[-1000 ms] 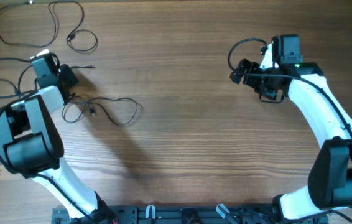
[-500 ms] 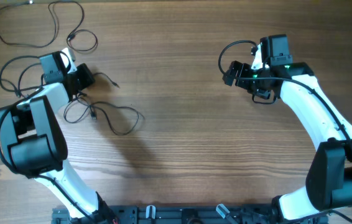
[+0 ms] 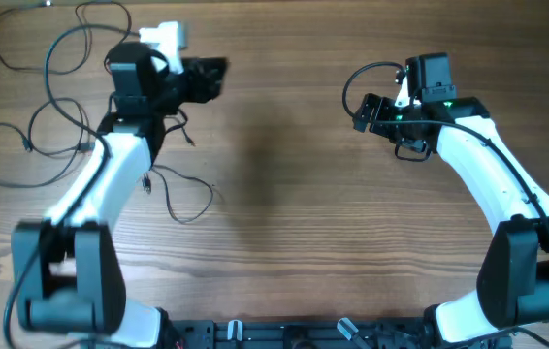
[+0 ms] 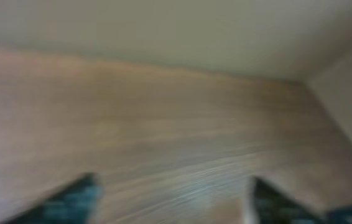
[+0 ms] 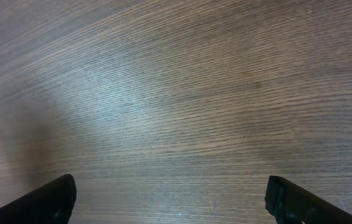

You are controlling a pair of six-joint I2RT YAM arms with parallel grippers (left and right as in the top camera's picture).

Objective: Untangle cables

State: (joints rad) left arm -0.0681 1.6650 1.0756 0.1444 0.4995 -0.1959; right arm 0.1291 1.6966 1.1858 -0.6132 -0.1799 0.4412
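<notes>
Overhead, the cables point(image 3: 66, 145) sprawl in loose loops at the upper left of the table point(image 3: 284, 213), partly hidden by the arm of the left gripper point(image 3: 211, 73), itself blurred. The right gripper point(image 3: 362, 111) sits upper right. Left wrist view: smeared, but the fingertips point(image 4: 76, 196) stand apart. Right wrist view: the fingertips point(image 5: 45, 202) are wide apart, only wood between.

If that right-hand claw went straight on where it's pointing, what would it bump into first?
Most likely bare table: the right gripper looks down on plain wood, nothing between its fingers. Its height is unclear.

Three thin black cables point(image 3: 195, 220), two arms point(image 3: 488, 174), two tools (left tool point(image 3: 211, 70), right tool point(image 3: 360, 114)), one wooden table point(image 3: 284, 252).
</notes>
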